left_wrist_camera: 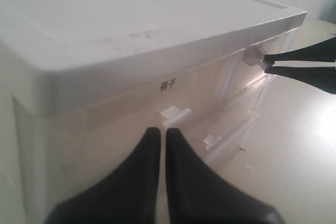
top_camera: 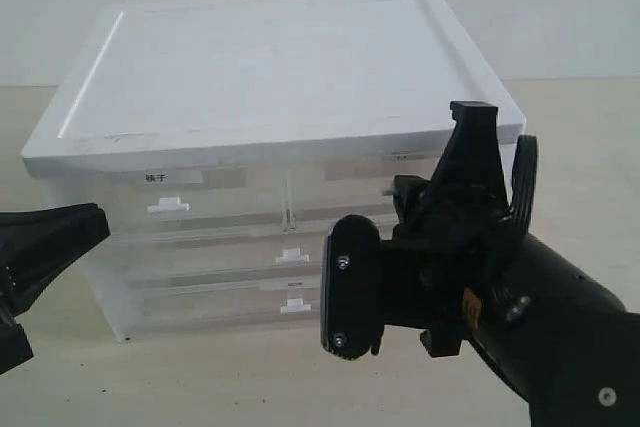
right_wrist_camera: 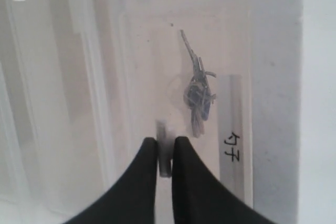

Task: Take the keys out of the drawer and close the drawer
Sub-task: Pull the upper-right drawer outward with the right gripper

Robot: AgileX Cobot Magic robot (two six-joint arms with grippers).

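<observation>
The drawer (top_camera: 350, 192) is the upper right half-width one of a white drawer unit (top_camera: 270, 57), and its front looks level with the unit's face. The keys (right_wrist_camera: 197, 98) show dimly through its translucent front, a grey-blue bunch lying inside. My right gripper (right_wrist_camera: 165, 141) is shut on the drawer's small white tab handle (right_wrist_camera: 165, 163). From the left wrist view its thin fingertips (left_wrist_camera: 273, 62) pinch that tab handle (left_wrist_camera: 254, 56). My left gripper (left_wrist_camera: 159, 130) is shut and empty, at the unit's left front, just short of the left drawer's handle (left_wrist_camera: 175, 114).
The left half-width drawer (top_camera: 190, 202) bears a white label with dark characters (top_camera: 155, 178). Two full-width drawers (top_camera: 292, 255) (top_camera: 294, 304) sit below. A label strip with characters (right_wrist_camera: 231, 148) runs beside the right handle. The unit stands on a beige tabletop (top_camera: 200, 377).
</observation>
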